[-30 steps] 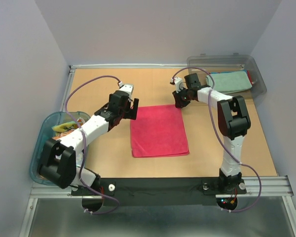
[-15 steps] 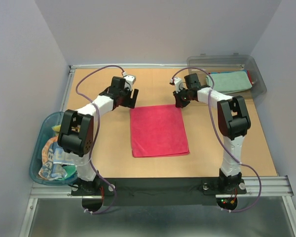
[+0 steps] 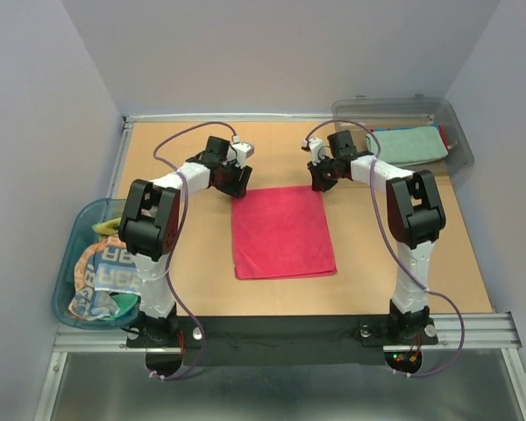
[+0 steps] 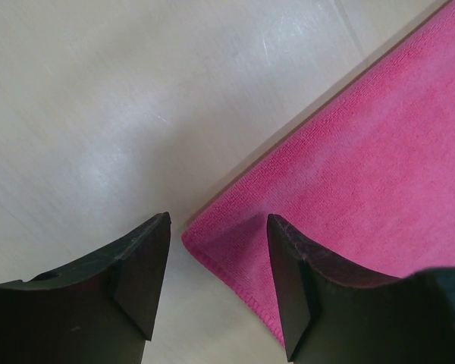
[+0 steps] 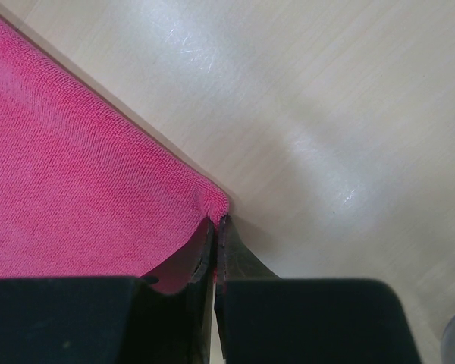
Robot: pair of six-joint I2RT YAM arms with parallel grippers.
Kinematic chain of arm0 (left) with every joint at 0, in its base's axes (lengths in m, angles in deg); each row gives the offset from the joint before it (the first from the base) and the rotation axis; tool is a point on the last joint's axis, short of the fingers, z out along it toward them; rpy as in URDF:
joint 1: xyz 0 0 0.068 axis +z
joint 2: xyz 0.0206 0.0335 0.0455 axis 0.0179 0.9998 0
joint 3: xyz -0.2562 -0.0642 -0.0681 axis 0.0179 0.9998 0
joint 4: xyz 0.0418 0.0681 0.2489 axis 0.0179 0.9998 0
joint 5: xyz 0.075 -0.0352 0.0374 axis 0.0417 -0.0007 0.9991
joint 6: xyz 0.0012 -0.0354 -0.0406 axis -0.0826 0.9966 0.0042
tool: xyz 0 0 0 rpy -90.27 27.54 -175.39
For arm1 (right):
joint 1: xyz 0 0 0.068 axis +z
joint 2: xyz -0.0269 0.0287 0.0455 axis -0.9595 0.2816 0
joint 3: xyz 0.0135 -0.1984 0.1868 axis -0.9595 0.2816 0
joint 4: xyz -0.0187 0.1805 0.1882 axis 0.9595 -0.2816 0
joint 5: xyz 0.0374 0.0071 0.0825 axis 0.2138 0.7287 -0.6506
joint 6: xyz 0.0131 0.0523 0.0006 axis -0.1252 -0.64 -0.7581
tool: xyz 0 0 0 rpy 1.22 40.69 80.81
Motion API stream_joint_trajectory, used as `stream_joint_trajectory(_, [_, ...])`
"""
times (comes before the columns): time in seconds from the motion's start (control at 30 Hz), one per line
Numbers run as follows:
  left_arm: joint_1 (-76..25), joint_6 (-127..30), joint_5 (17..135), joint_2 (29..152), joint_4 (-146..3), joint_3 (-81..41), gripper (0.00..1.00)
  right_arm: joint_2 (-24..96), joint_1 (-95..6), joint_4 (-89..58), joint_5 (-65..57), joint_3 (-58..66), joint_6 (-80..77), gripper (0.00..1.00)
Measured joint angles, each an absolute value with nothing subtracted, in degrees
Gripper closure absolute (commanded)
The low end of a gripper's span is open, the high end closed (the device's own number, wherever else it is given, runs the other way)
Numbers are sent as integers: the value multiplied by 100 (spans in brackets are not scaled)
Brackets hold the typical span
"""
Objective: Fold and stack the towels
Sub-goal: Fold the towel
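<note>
Flat on the wooden table: magenta towel, rectangular, fine terry nap, hemmed edge. My right gripper is pinched tight on its far-right corner. My left gripper has its jaws apart, straddling the far-left corner.

Centre: flat towel; folded towel in far-right bin; heap in left tub.

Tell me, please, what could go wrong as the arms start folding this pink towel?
1. The right gripper pinches only the very tip of the far right corner of the pink towel, so the cloth may slip out when lifted.
2. The left gripper is open astride the far left corner, which barely reaches inside it. Closing may catch just the hem or miss it, and the fold would then go skewed.
</note>
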State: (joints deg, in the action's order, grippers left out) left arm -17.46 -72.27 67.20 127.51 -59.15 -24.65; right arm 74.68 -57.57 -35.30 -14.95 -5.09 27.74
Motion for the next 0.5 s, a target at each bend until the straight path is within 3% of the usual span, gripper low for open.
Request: stream_joint_trajectory(0.5, [-1610, -7351, 6577, 12985, -5779, -2611, 50, 7468, -5757, -3525, -1486, -505, 2774, 99])
